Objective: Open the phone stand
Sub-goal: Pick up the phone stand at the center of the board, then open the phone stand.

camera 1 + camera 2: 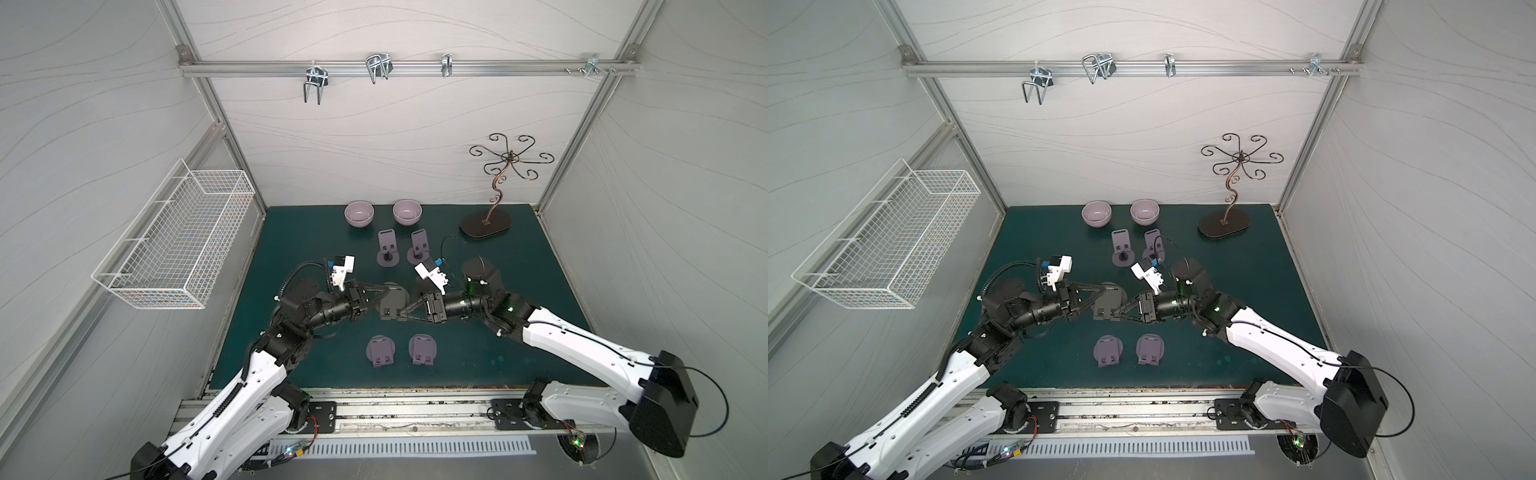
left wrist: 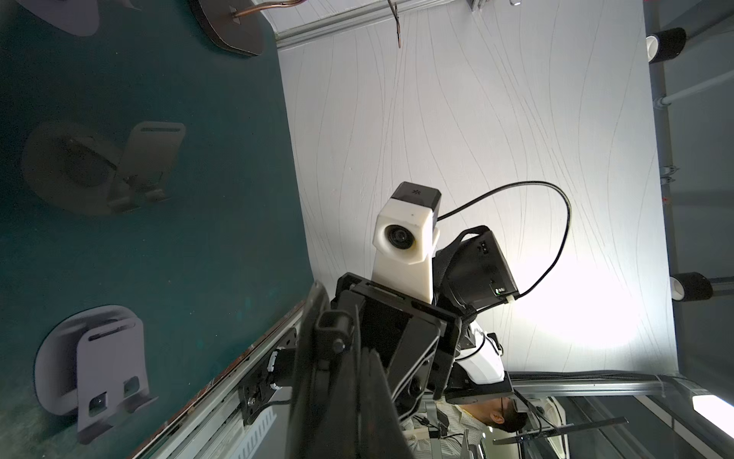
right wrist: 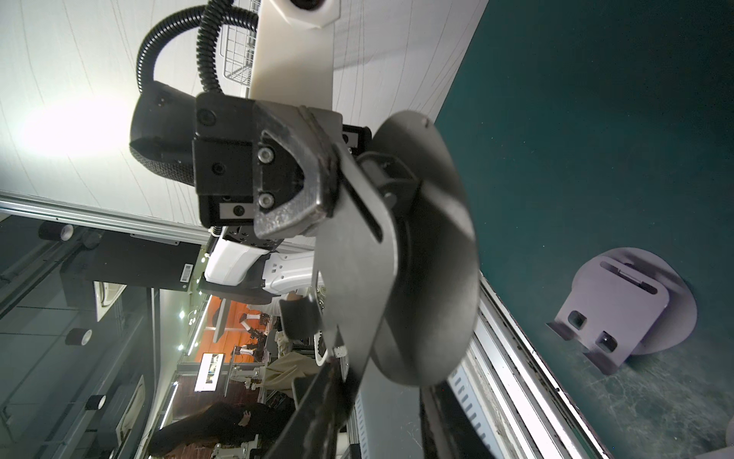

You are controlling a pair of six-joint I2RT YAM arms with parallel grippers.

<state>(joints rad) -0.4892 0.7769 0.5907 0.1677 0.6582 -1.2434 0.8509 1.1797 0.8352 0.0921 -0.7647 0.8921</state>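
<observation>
Pinching phone stand (image 1: 395,296) plate tight with left gripper (image 3: 325,175); right gripper (image 1: 405,312) at its lip, grip impossible to tell.

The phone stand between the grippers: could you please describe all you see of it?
The phone stand is grey, plastic-looking: a round disc base with a slotted back plate hinged to it, ending in two lips. It looks nearly folded, plate slightly parted from the disc, and raised off the mat. The left gripper clamps the plate's slotted end; the right gripper meets the lipped end.
</observation>
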